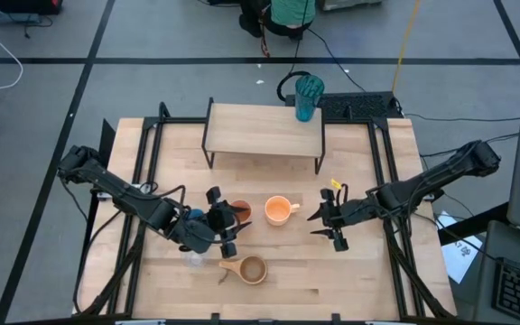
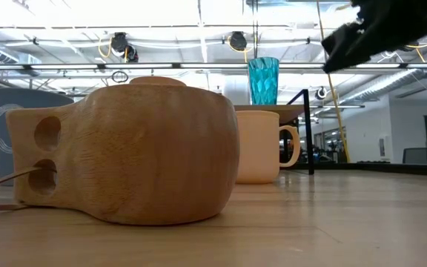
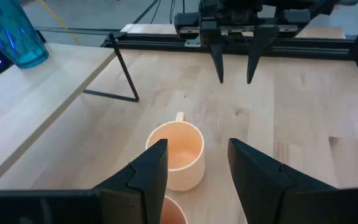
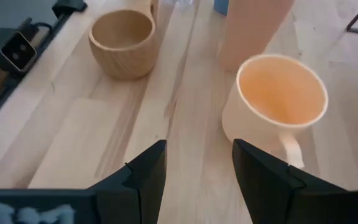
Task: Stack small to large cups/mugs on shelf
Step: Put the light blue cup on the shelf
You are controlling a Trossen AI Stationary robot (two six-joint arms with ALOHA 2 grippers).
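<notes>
The teal tumbler (image 1: 310,97) stands on the far right corner of the shelf (image 1: 264,131). On the table stand the orange handled mug (image 1: 279,210), the orange-brown tumbler (image 1: 240,213) and the tan wooden cup (image 1: 251,269). The blue cup (image 1: 193,217) and the clear glass (image 1: 190,259) are partly hidden by my left arm. My left gripper (image 1: 222,221) is open over the orange-brown tumbler's rim (image 3: 168,213) and faces the mug (image 3: 178,152). My right gripper (image 1: 330,219) is open and empty, just right of the mug (image 4: 281,106).
The shelf's black legs (image 3: 120,74) stand on the table behind the mug. Black rails (image 1: 382,171) run along the table's left and right sides. A person (image 1: 287,13) is beyond the far edge. Bare wood lies at the near right (image 1: 350,280).
</notes>
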